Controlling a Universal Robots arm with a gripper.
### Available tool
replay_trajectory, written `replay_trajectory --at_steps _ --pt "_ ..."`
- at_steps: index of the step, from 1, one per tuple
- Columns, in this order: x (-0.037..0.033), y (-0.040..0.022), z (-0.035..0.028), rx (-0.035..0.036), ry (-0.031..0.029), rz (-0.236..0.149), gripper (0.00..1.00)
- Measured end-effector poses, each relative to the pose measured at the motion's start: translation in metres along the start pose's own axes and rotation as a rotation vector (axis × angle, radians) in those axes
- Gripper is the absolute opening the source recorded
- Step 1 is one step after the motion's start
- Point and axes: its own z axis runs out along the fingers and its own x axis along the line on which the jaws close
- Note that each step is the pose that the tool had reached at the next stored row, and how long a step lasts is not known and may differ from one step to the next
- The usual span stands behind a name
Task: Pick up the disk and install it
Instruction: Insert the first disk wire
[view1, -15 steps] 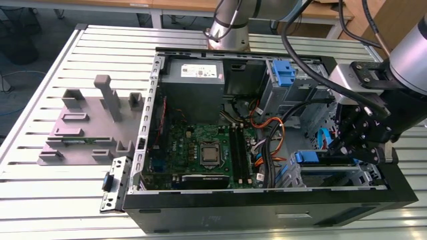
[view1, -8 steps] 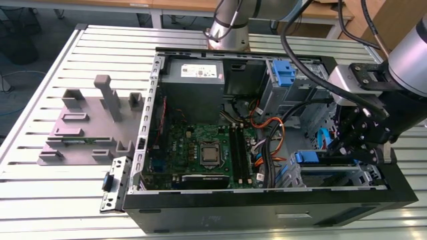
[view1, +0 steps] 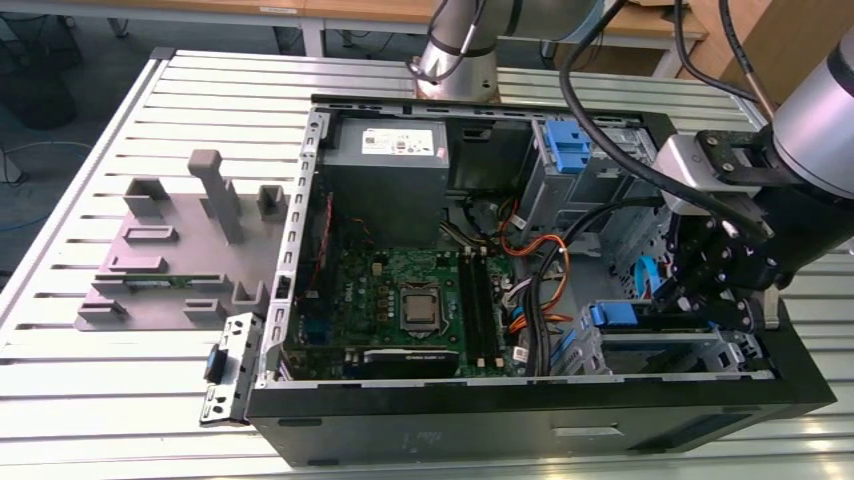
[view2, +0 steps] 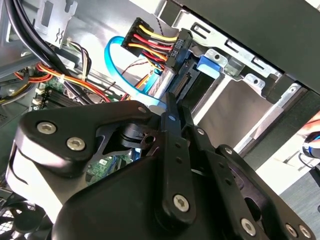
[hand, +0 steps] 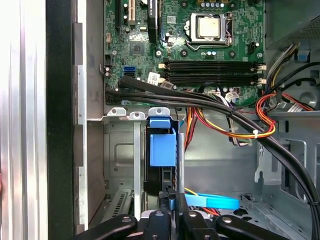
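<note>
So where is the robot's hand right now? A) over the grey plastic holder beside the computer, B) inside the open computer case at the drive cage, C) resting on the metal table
B: the gripper sits inside the open case, at the drive cage with the blue-railed disk.

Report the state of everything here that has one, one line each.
Computer case: lying flat, side open.
Disk: standing on edge in the drive cage, blue rail showing.
Gripper: low inside the case, at the disk's edge.
Processor: seated in its socket, no cooler on it.
</note>
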Motion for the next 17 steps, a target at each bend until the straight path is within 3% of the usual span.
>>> replay_trajectory --at_steps 17 --pt "0.0000 0.0000 0.0019 0.0001 -0.0008 0.000 0.17"
